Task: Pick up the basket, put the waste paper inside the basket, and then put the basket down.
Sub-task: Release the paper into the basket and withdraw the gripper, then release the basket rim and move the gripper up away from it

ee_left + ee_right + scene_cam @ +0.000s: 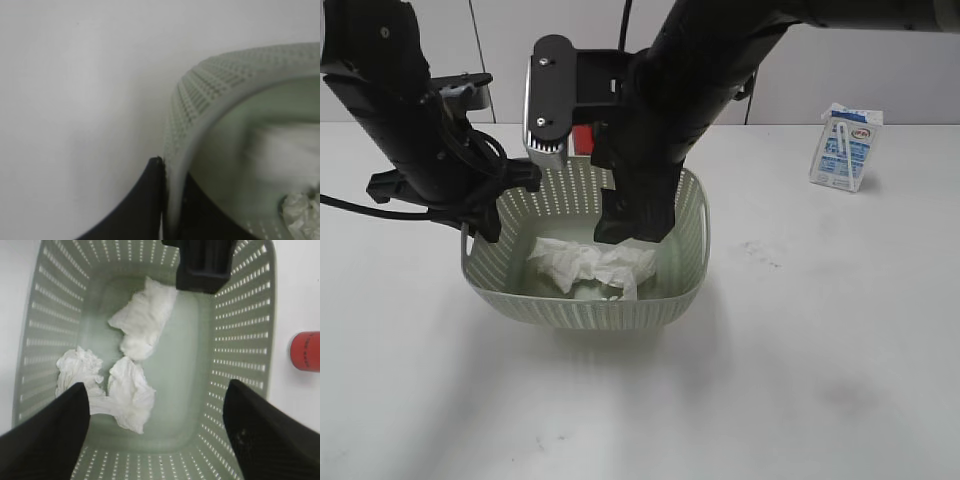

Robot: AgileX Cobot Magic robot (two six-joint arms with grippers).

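The pale green slotted basket point(690, 262) hangs a little above the white table, tilted. My left gripper point(485, 222) is shut on the basket's left rim; the left wrist view shows my left jaws point(172, 200) pinching the basket wall point(200, 95). Three crumpled white waste paper wads point(590, 265) lie on the basket floor, also in the right wrist view point(142, 320), point(77, 367), point(131, 397). My right gripper point(635, 225) is open and empty over the basket, above the paper; the right wrist view shows its jaws point(156, 427) wide apart over the basket floor point(190, 360).
A blue-and-white carton point(846, 148) stands at the back right of the table. A red can point(582, 139) stands behind the basket, partly hidden by the right arm; it shows at the right edge of the right wrist view point(306, 351).
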